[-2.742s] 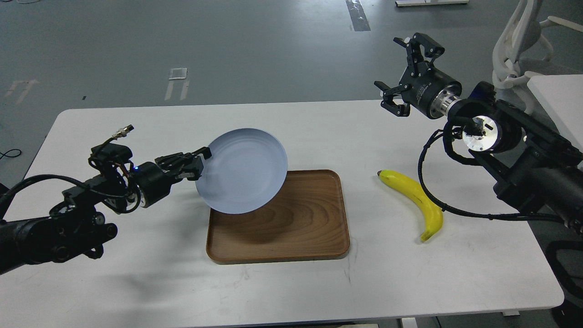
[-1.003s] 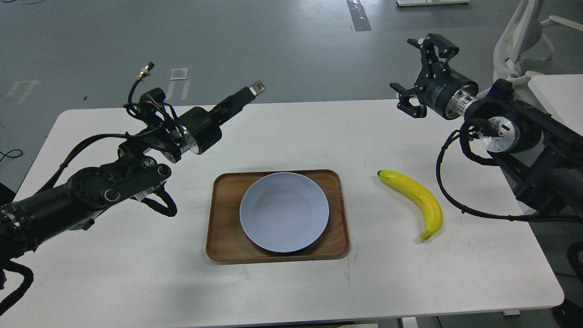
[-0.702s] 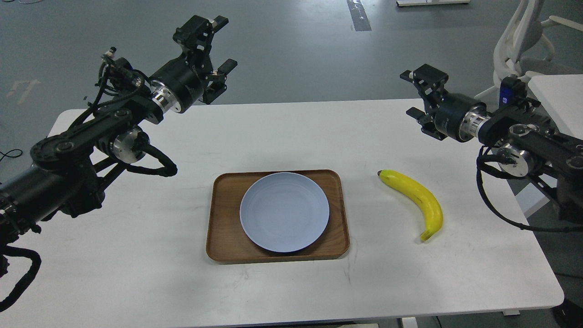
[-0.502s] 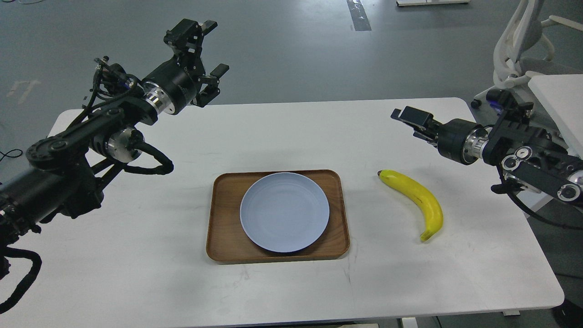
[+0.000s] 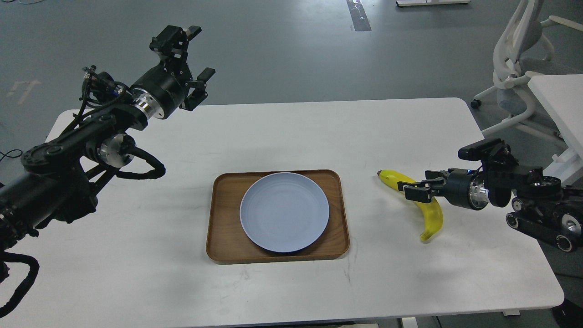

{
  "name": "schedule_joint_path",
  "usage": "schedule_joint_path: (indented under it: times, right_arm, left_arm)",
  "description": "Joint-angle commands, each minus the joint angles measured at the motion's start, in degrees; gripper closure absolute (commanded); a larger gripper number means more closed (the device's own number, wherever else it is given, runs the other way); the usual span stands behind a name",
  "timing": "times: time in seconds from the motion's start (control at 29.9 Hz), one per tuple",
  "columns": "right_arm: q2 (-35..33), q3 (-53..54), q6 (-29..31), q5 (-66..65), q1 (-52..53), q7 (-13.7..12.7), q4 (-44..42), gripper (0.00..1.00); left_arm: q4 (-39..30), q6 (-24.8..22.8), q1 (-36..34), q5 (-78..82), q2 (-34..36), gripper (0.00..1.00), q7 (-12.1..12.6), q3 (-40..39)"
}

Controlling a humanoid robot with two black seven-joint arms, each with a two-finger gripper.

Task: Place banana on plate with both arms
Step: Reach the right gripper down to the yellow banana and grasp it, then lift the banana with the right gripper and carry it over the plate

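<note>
The yellow banana (image 5: 433, 217) lies on the white table, to the right of the tray. The pale blue plate (image 5: 284, 212) rests flat and empty on the brown wooden tray (image 5: 222, 228). My right gripper (image 5: 405, 191) is low at the banana's middle, pointing left, with its fingers apart above the fruit. The banana still lies on the table. My left gripper (image 5: 193, 54) is open and empty, raised high over the table's back left, far from the plate.
The white table (image 5: 291, 136) ends just beyond my right arm. A white office chair (image 5: 514, 50) and a second white table (image 5: 558, 98) stand at the far right. Grey floor lies behind.
My left gripper set the plate on the tray, let go and rose to the back left. My right gripper swung down from high at the back right to the banana's middle.
</note>
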Motion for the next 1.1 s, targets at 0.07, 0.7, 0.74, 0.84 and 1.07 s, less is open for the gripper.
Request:
schedule_joint_path:
  times: [0.07,0.7,0.74,0.84,1.07]
  right_arm:
    - [0.34,-3.88,-0.63,-0.12,-0.37,0.15,-0.13,0.38]
    - [11.50,-6.16,-2.39,-4.16,12.19,6.82,-2.15,1.00]
    - [13.25,-8.17,-2.39,-4.17,14.11,7.87,-2.24,1.00]
    - [16.93,-12.83,-3.00,-4.17,18.59,9.51,-2.59,1.00]
    - [26.44,-18.65,-3.97,-4.17,22.22,9.51,-6.54,1.00]
  left_arm:
    - [-0.01,0.00,0.02,0.12,0.12,0.02,0.06,0.19]
    - [0.26,0.18,0.64,0.82,-0.23,0.02,0.15,0.72]
    - [0.26,0.26,0.72,0.82,-0.23,0.02,0.15,0.72]
    - [0.26,0.35,0.73,0.91,-0.14,0.02,0.15,0.72]
    - [0.26,0.17,0.55,0.91,0.39,0.02,0.15,0.72]
